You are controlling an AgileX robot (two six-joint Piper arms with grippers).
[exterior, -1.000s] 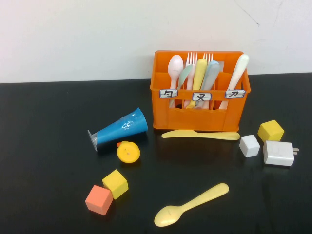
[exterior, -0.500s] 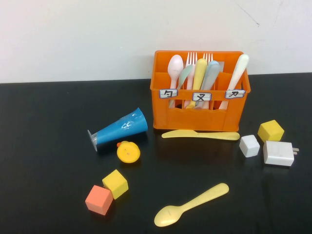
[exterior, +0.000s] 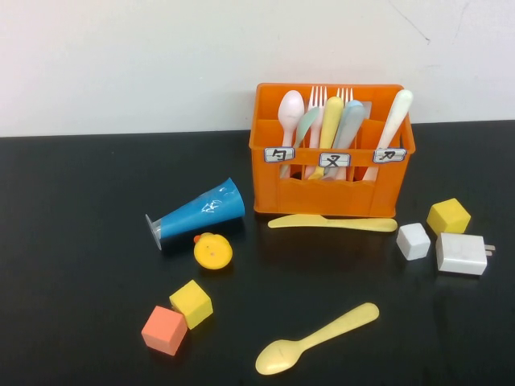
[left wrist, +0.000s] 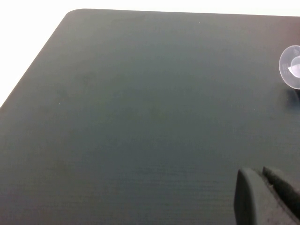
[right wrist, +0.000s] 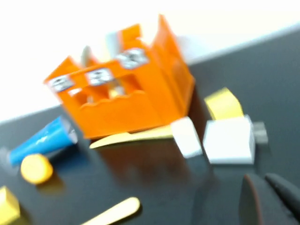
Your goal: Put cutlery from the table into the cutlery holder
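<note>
High view: the pale yellow spoon (exterior: pixel 315 338) lies on the black bench (exterior: pixel 72 265) at lower centre, well below the orange cutlery holder (exterior: pixel 331 151) at upper centre. Left wrist view: left end effector (left wrist: pixel 267 197) at lower right, opening impossible to tell. Right wrist view: right end effector (right wrist: pixel 269 199) at lower right, likewise unclear

On the worktop (exterior: pixel 72 241): one orange crate (exterior: pixel 330 189), two yellow cubes (exterior: pixel 191 303) (exterior: pixel 447 215), one orange cube (exterior: pixel 164 330), one white cube (exterior: pixel 413 240), one blue cone (exterior: pixel 197 212).

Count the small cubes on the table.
4: orange cube and yellow cube touching at front left; white cube and another yellow cube right of the orange cutlery holder. None seems hidden.
</note>
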